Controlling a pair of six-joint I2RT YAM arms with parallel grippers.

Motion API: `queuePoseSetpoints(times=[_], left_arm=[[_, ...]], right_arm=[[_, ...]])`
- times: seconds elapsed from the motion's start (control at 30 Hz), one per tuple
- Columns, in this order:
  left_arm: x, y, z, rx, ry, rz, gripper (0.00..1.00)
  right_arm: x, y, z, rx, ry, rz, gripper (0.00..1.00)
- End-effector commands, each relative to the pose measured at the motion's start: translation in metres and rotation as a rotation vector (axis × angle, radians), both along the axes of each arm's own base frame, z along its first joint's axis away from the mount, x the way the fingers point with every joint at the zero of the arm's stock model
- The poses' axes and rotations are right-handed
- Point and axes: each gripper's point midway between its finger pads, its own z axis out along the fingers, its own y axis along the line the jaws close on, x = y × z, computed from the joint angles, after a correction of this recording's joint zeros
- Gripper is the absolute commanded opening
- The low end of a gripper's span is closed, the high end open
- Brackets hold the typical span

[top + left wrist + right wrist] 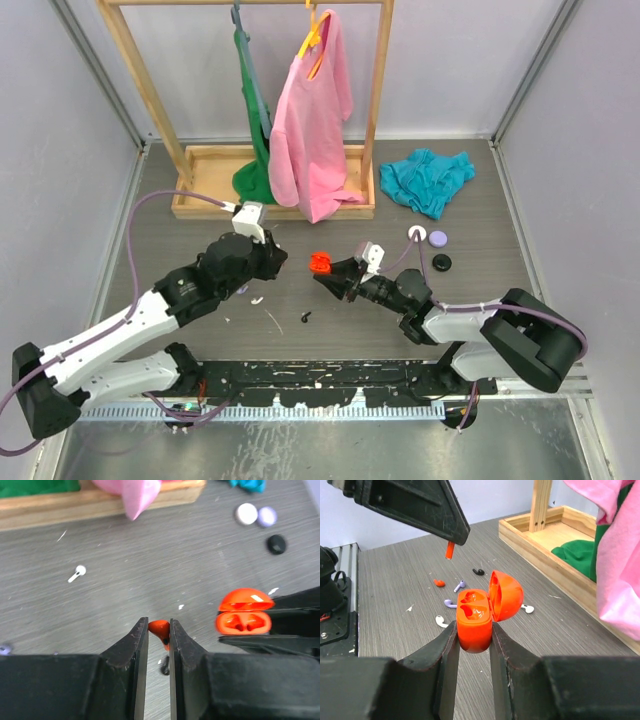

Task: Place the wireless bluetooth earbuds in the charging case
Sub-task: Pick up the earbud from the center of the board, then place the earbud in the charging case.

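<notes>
No lettering, label, brand mark or number can be read anywhere: none on the open red charging case [479,617], none on the loose earbuds [441,621] near it, none on the wooden rack [205,211] beyond it.

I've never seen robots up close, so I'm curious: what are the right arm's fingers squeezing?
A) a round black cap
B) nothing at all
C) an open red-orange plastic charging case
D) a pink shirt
C: in the right wrist view, the right arm's fingers press on both sides of the open red-orange plastic charging case, its lid flipped up.
</notes>
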Motion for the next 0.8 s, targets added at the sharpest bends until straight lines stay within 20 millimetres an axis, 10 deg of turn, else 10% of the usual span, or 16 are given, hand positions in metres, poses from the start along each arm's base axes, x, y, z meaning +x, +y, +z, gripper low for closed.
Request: queuePoseSetpoints(times=[0.0,0.37,0.77], left_arm=[[-0.001,-0.016,0.059,-0.175,-0.175,-0.056,0.16],[-0.021,-0.038,0.104,-0.289,-0.342,-0.221,0.16],[-0.024,-0.047,0.099,-0.260,-0.423,-0.229,0.15]], right_arm=[[-0.007,0.004,0.042,0.100,-0.157,0.043,0.07],[-0.002,0.012,0.060,0.087,-0.216,0.052,0.07],[0.000,0.011,0.075,0.127,-0.253,0.030,0.06]])
